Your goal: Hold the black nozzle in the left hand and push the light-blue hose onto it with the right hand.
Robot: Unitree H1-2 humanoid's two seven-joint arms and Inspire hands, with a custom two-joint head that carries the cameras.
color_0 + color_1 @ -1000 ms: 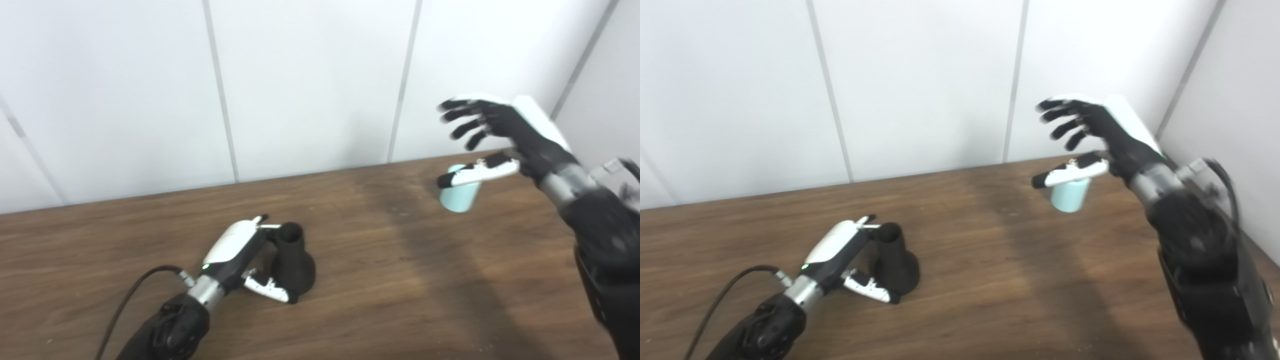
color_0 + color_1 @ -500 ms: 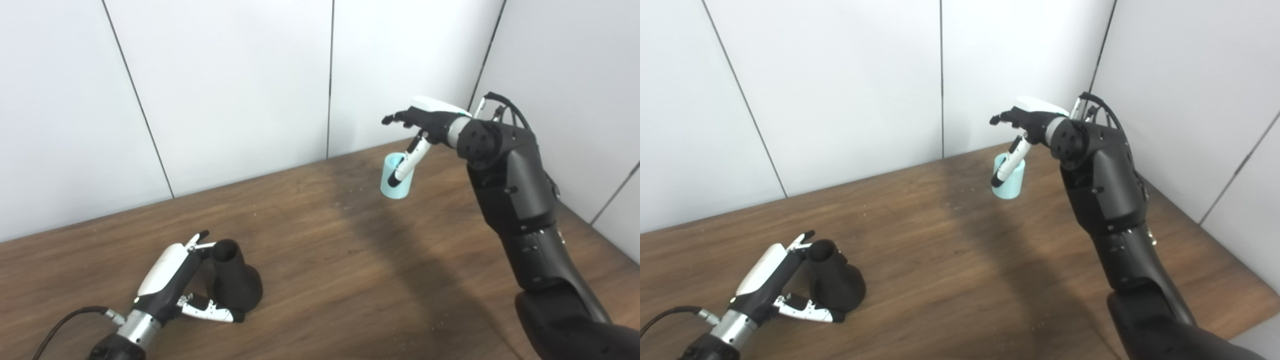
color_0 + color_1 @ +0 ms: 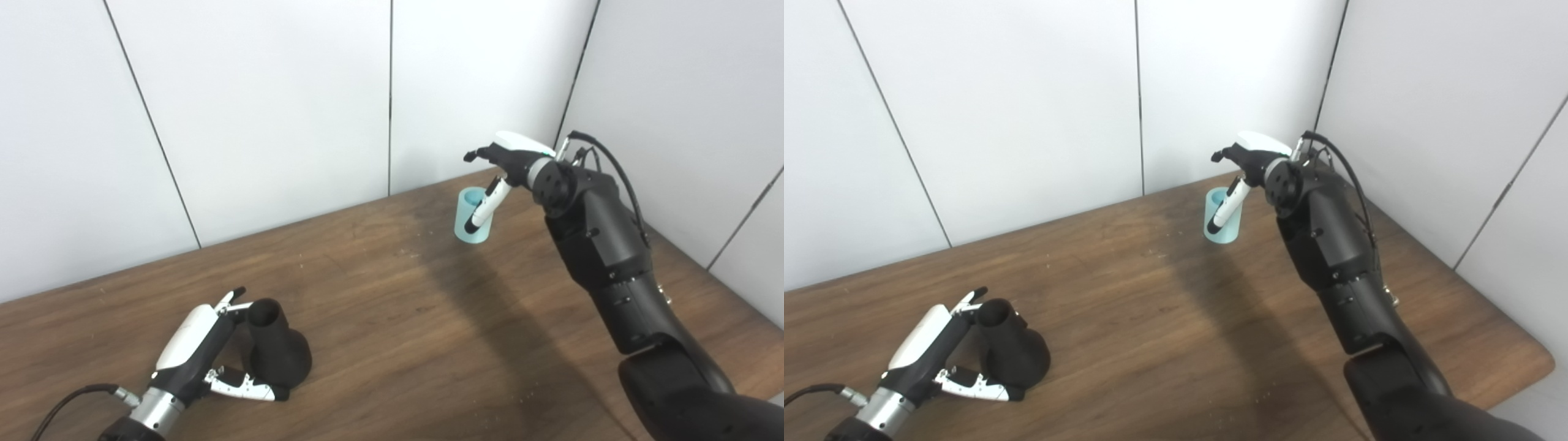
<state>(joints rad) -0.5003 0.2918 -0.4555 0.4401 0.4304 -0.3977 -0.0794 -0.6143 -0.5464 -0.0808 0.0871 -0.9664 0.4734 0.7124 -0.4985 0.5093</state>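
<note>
1. In the left eye view, our left hand (image 3: pixel 199 355) sits low on the wooden table (image 3: pixel 392 306), fingers and thumb spread around the standing black nozzle (image 3: pixel 275 352) at bottom left; we cannot tell if they grip it. Well apart, by the far wall, the light-blue hose (image 3: pixel 471 215) stands upright.
2. In the right eye view, our right hand (image 3: pixel 1246 162) hovers over the hose's far rim, fingers apart, thumb hanging in front of its wall.
</note>
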